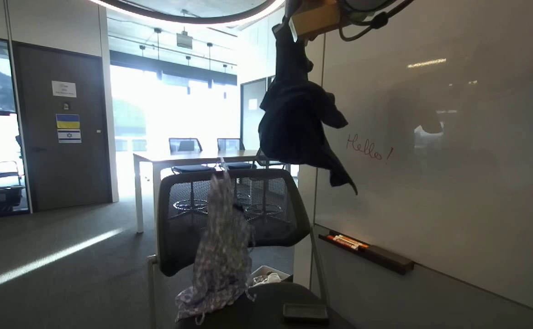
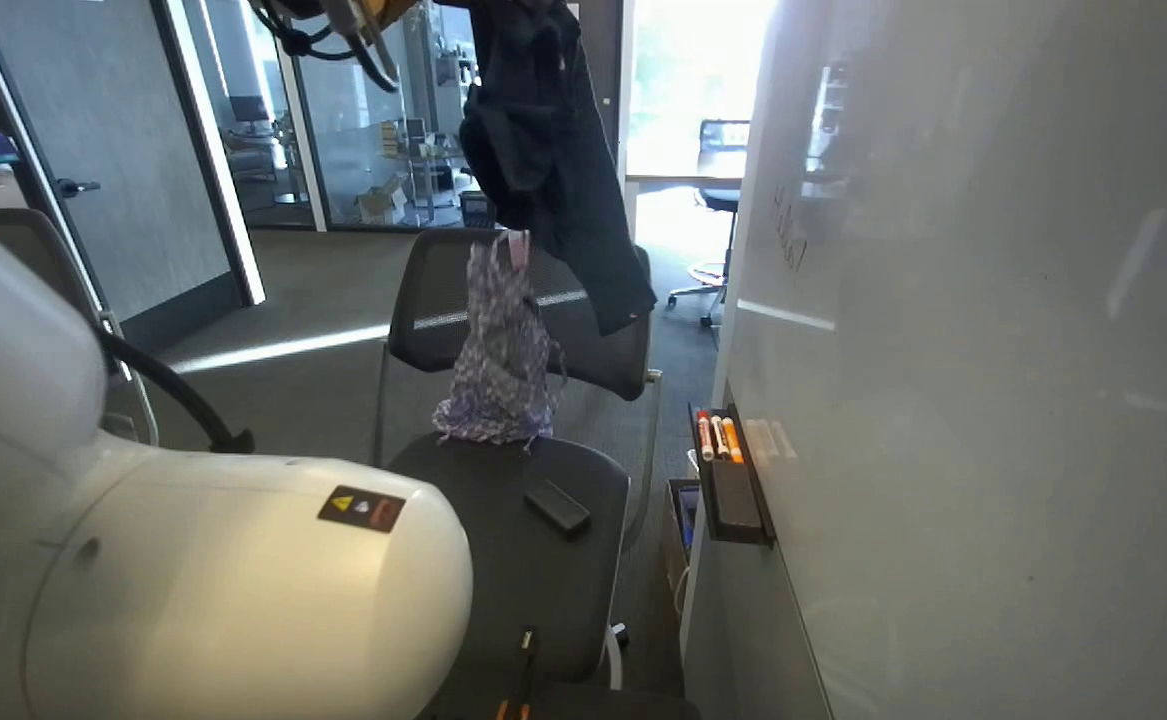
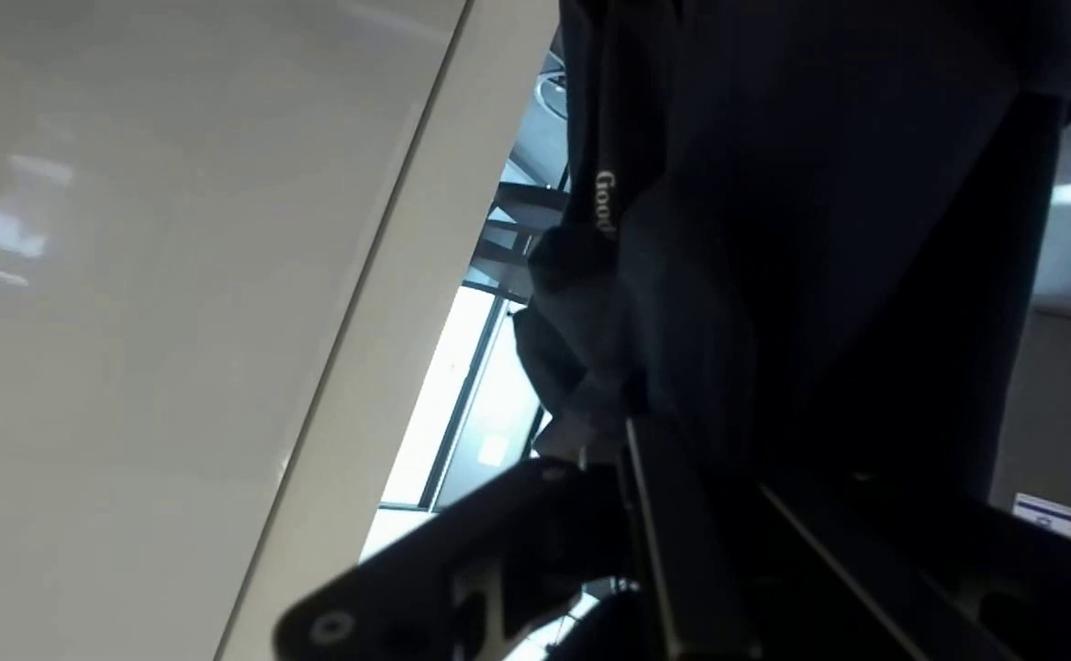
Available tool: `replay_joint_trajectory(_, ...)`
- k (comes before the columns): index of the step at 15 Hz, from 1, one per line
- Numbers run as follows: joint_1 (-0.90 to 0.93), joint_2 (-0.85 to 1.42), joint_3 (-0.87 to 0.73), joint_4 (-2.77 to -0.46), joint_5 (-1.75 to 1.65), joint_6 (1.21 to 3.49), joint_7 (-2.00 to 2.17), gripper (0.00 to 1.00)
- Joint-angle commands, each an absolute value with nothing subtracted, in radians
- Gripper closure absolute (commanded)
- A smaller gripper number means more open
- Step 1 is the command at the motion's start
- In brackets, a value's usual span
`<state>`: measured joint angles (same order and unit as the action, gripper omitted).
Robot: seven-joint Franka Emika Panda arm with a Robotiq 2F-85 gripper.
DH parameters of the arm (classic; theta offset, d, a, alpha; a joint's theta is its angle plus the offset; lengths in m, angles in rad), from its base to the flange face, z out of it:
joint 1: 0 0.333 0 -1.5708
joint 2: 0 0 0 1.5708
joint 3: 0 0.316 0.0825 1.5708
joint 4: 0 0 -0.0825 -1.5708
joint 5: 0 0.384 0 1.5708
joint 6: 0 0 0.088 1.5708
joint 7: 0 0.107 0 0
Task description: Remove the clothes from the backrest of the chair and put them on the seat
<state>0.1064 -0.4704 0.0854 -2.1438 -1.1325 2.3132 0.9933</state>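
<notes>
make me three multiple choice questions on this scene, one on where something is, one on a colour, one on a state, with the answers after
1. Where is the patterned cloth?
A. On the floor
B. At the chair backrest
C. On the table

2. What colour is the "Hello!" writing?
A. Green
B. Blue
C. Red

3. How is the dark garment?
A. Hanging in the air
B. Folded on the seat
C. Spread on the floor

Answers:
1 B, since in both exterior views it drapes down over the mesh.
2 C, since the strokes on the whiteboard look red in an exterior view.
3 A, since in both exterior views it dangles from above in loose folds.
</notes>
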Motion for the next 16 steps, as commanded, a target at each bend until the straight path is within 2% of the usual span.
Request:
replay_joint_trajectory(1,0.122,-0.595,0.093,-2.285,-1.033,2.337,0.955,0.93)
replay_joint_trajectory(8,0.239,-0.687,0.123,-2.544,-0.616,2.365,0.682,0.96)
replay_joint_trajectory(16,0.249,-0.480,0.195,-2.578,-0.206,2.339,0.339,0.95)
